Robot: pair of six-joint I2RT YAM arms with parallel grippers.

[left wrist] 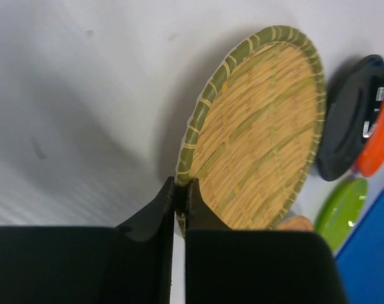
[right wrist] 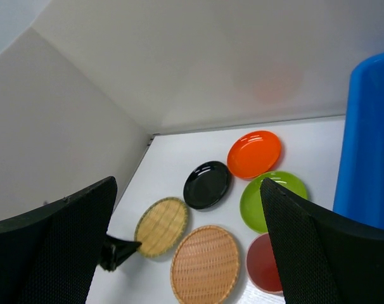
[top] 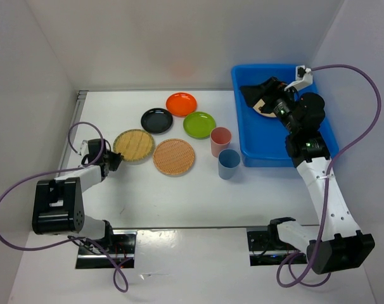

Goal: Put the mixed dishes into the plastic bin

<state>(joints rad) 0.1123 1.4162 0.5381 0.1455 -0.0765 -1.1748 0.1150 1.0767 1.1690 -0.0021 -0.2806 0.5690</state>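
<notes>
My left gripper (top: 113, 159) is shut on the near rim of the green-edged bamboo tray (top: 134, 145). The left wrist view shows the fingers pinching that rim (left wrist: 180, 193), with a shadow under the tray (left wrist: 262, 133). My right gripper (top: 268, 96) is open and empty over the blue plastic bin (top: 268, 155), where a tan plate (top: 263, 107) lies partly hidden beneath it. On the table are a black plate (top: 156, 120), an orange plate (top: 181, 104), a lime green plate (top: 199, 125), a second bamboo tray (top: 174, 156), a salmon-pink cup (top: 221, 141) and a blue cup (top: 229, 163).
White walls enclose the table at the left, back and right. The right wrist view looks down between its open fingers (right wrist: 59, 253) at the plates, with the bin's wall (right wrist: 372, 145) at the right. The two cups stand upright just left of the bin's near corner.
</notes>
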